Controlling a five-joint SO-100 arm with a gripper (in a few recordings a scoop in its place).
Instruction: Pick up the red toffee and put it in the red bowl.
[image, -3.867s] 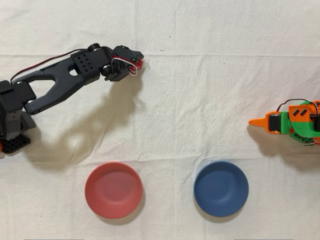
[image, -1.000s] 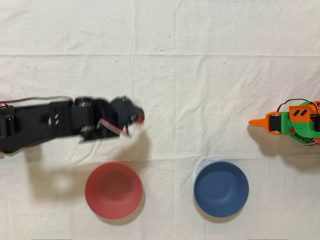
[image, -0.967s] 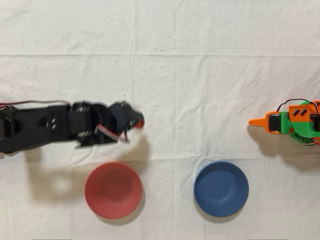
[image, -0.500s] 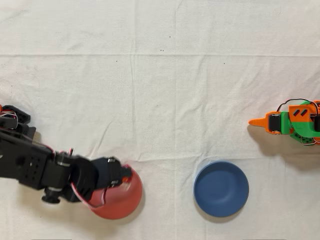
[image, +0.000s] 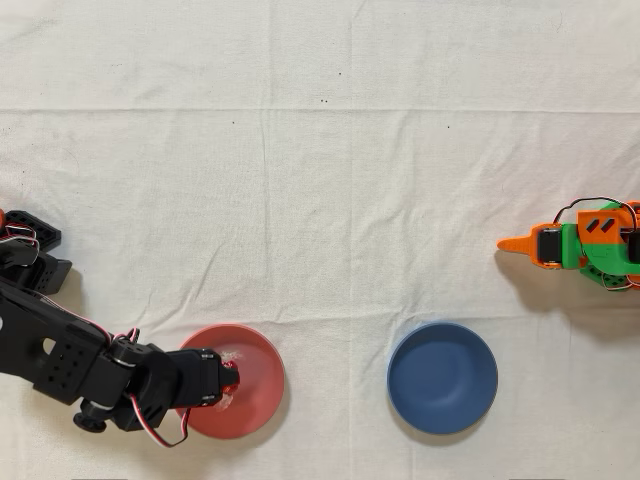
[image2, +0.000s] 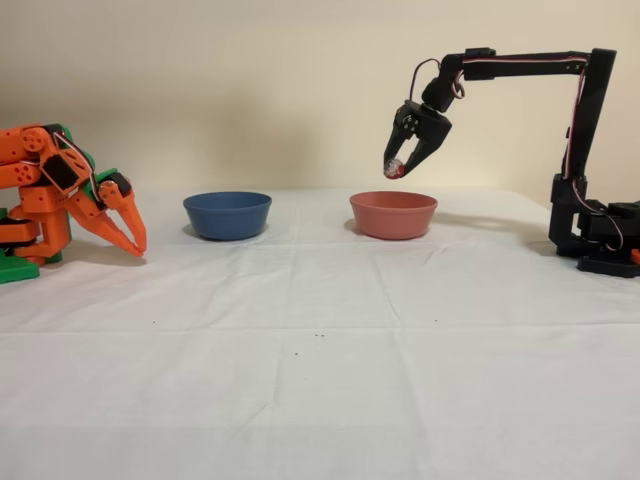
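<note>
Black arm's pincer (image2: 402, 166) carrying the small foil-wrapped red toffee (image2: 393, 170) above the round, shallow salmon-red plastic bowl (image2: 393, 214).
Pick-up and carry look done; the pincer grips the toffee clear of the bowl, over its middle in the overhead view. Release remains.

black arm (image: 60, 355) cut by left edge; hides red bowl's (image: 255, 375) left rim
</note>
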